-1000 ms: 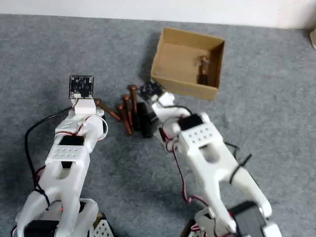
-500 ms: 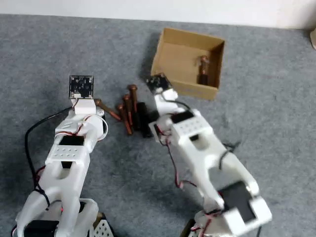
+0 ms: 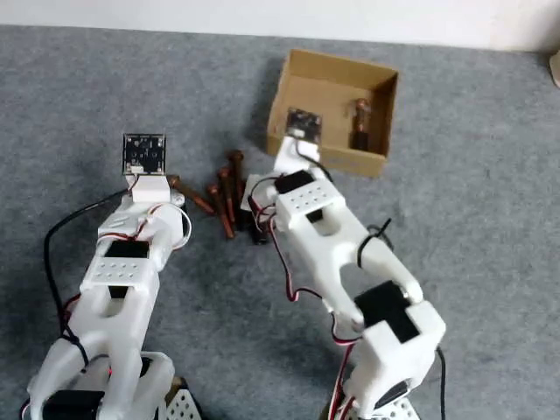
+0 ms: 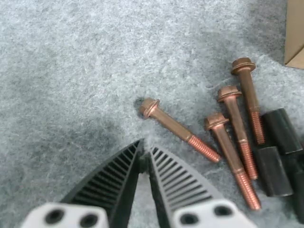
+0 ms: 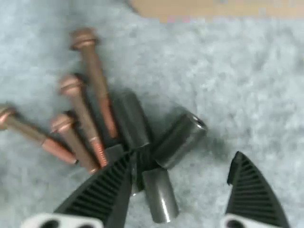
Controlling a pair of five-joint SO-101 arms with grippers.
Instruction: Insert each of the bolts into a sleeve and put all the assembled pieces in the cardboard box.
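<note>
White arms (image 3: pixel 122 280), black, seemingly ribbed hands (image 4: pixel 146 151)

High view: right arm (image 3: pixel 306 210) covers most of the sleeves (image 3: pixel 245 217). Left wrist view: cardboard box (image 4: pixel 295 42) cut by the edge to one corner. Right wrist view: box wall blurred, one bolt (image 5: pixel 33 135) cropped at its head.

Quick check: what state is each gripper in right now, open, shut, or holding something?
Left gripper: jaws shut, holding nothing.
Right gripper: jaws open, empty, over the black sleeves.
</note>
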